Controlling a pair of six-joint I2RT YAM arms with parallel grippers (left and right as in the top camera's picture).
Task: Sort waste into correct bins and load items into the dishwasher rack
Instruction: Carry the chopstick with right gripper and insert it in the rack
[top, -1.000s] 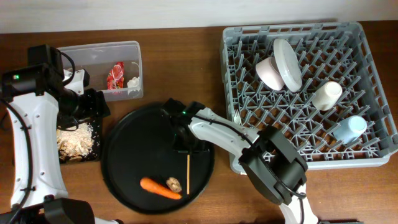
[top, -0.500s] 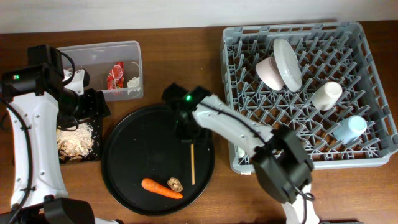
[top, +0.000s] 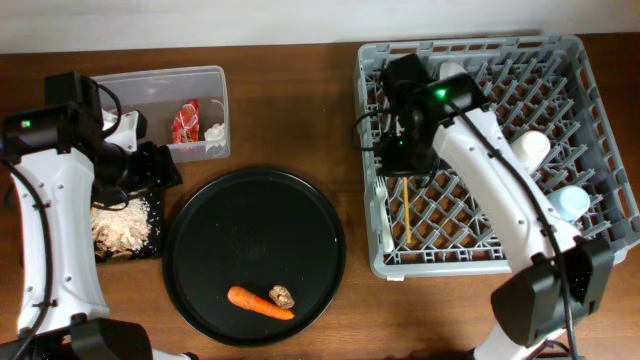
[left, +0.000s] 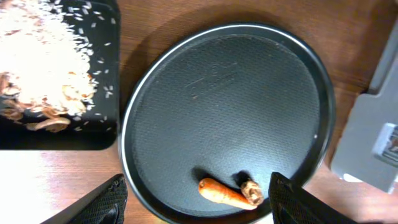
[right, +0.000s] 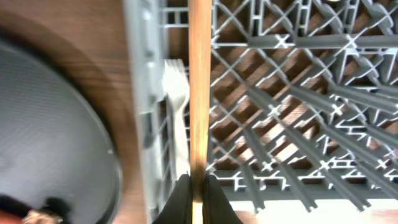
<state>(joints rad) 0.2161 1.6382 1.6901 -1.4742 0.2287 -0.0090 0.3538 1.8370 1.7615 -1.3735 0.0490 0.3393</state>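
My right gripper (top: 403, 160) is shut on the thin wooden chopstick (top: 406, 210) and holds it over the left side of the grey dishwasher rack (top: 600, 120); the right wrist view shows the chopstick (right: 199, 87) pinched between the fingers (right: 199, 186), beside the white fork (right: 176, 118). The fork (top: 384, 215) lies in the rack's left edge. A plate (top: 463, 100), bowl (top: 432, 115), white cup (top: 527, 152) and pale-blue cup (top: 566, 205) stand in the rack. The carrot (top: 257, 302) and brown lump (top: 282, 296) lie on the round black tray (top: 250, 230). My left gripper (left: 196, 199) is open, up and left of them.
The clear tub (top: 150, 90) holds the red wrapper (top: 185, 120) and white wad (top: 213, 131). The shallow black tray (top: 150, 245) at the left holds beige scraps (top: 120, 222). My left arm (top: 60, 200) stands over both bins.
My right gripper lifted the chopstick off the round black tray and carried it up and right to the rack. The left arm has not moved.
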